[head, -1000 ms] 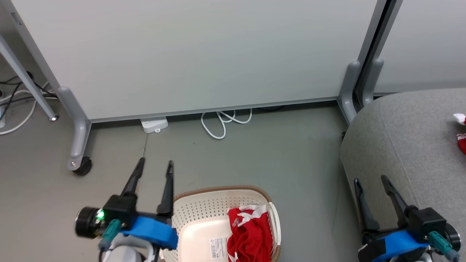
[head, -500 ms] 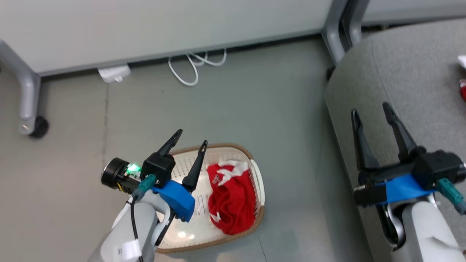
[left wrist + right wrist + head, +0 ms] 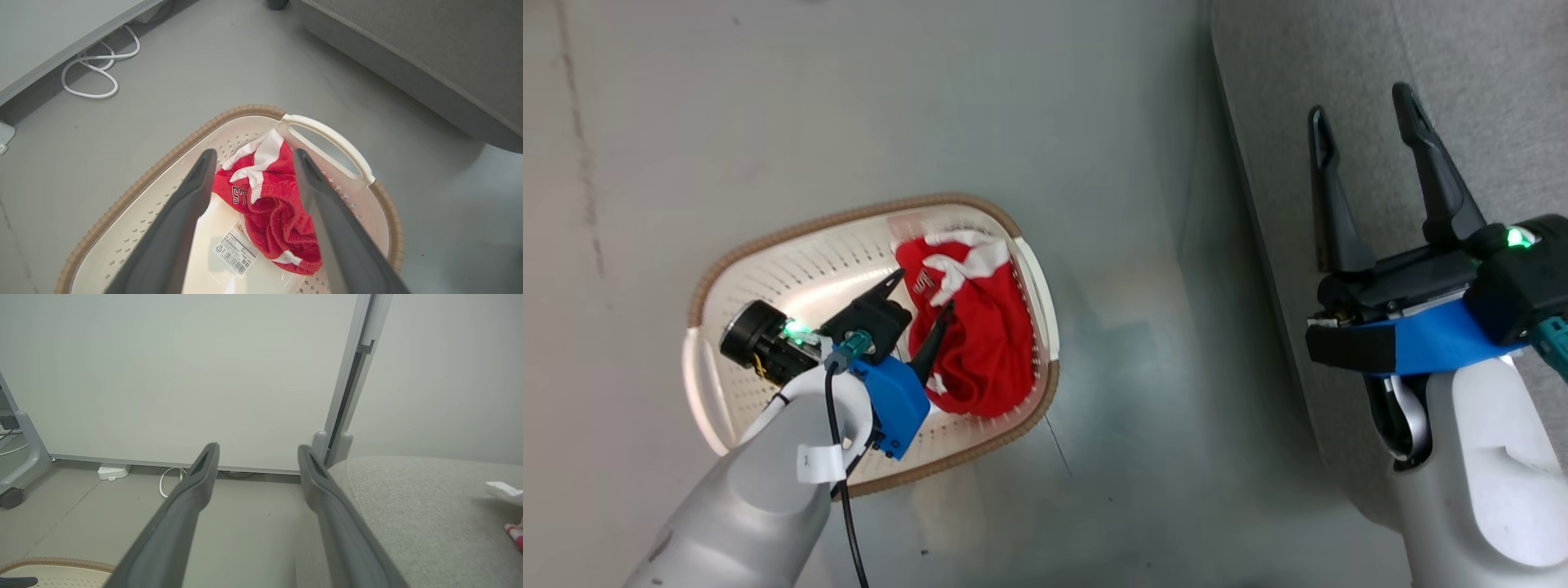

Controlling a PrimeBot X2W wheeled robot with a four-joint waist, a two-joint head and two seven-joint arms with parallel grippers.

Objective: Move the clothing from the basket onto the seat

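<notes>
- Left gripper [image 3: 924, 291], jaws apart and empty, hung over the red garment [image 3: 980, 343] at the laundry basket's [image 3: 792, 224] three o'clock end.
- Right gripper [image 3: 1360, 102], jaws apart, over the grey seat [image 3: 1486, 65].

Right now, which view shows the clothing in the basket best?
The left wrist view: the clothing lies in plain sight between the fingers of the open left gripper, white trim and lettering visible. The head view shows it from above, partly hidden by that gripper. The right wrist view catches a corner of the basket rim.
</notes>
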